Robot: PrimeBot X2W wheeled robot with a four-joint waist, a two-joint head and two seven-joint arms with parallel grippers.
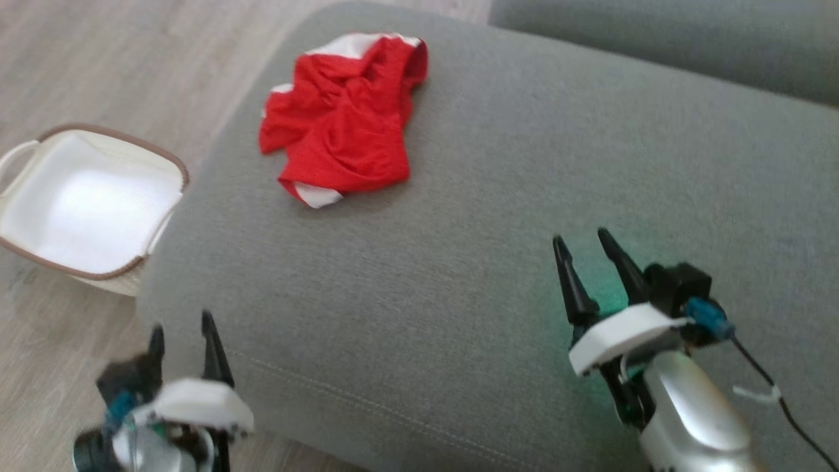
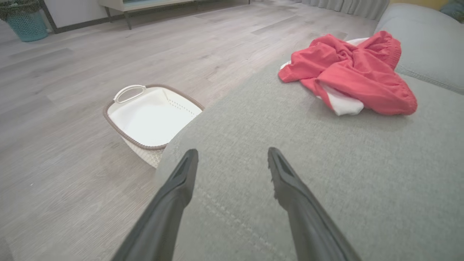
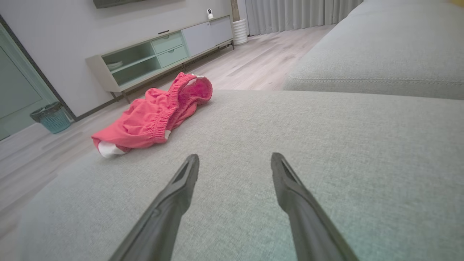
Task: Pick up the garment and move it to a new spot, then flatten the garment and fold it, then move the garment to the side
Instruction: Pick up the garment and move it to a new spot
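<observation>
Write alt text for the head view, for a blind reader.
A crumpled red garment with white trim lies untouched on a grey fabric sofa cushion. The left gripper and right gripper, both open, are nearer the camera. A white basket with a brown rim stands on the wooden floor at left.

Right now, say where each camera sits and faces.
Head view: high, looking down on the cushion; left gripper and right gripper show, open.
Left wrist view: low at the cushion's edge, facing basket and garment; left gripper's fingers.
Right wrist view: low over the cushion, facing garment and sideboard; right gripper's fingers.
Shared: the crumpled garment.
</observation>
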